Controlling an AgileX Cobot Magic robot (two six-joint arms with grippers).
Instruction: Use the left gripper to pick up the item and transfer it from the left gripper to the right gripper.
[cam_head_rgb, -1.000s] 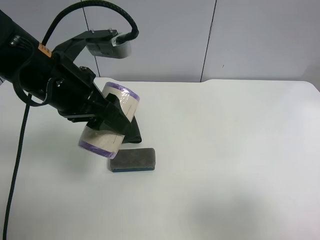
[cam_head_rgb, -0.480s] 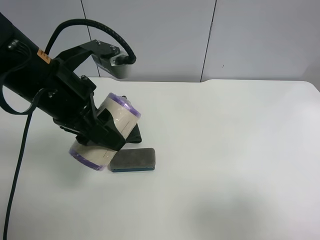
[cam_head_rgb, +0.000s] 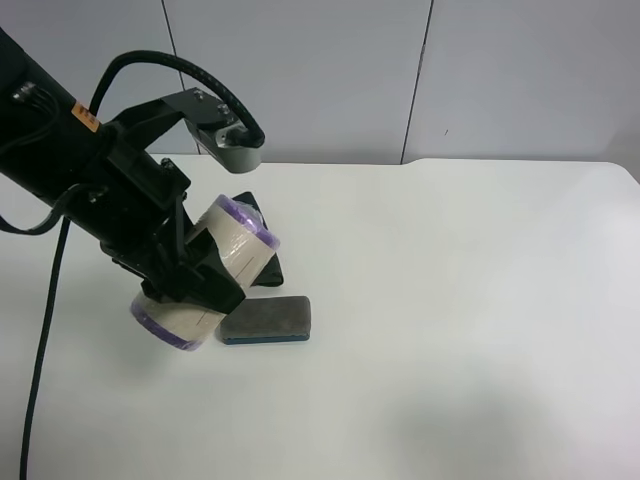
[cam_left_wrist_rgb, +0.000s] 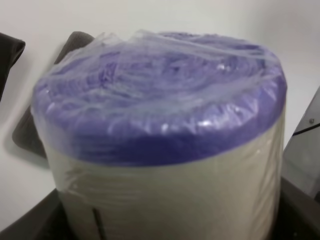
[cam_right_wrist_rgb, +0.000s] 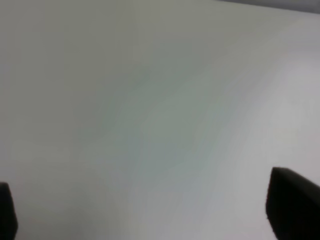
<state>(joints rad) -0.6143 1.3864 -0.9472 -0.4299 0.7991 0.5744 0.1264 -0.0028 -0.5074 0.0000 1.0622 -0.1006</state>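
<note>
The item, a roll (cam_head_rgb: 238, 243) with purple ends and a cream label, is held tilted in my left gripper (cam_head_rgb: 205, 278), the black arm with the orange sticker at the exterior high view's left. Its lower purple end (cam_head_rgb: 158, 324) hangs well clear of the white table (cam_head_rgb: 450, 300). In the left wrist view the roll (cam_left_wrist_rgb: 160, 125) fills the frame, with black fingers (cam_left_wrist_rgb: 300, 212) at its sides. My right gripper (cam_right_wrist_rgb: 150, 207) is open and empty over bare table; it is out of the exterior high view.
A grey felt eraser with a blue base (cam_head_rgb: 266, 320) lies just to the right of the roll's lower end. A dark folded pouch (cam_head_rgb: 270, 272) lies behind the roll. The table's back edge meets a grey wall.
My left gripper has turned and shifted slightly, tilting the roll further at nearly the same height, well above the table. The grip has not changed.
</note>
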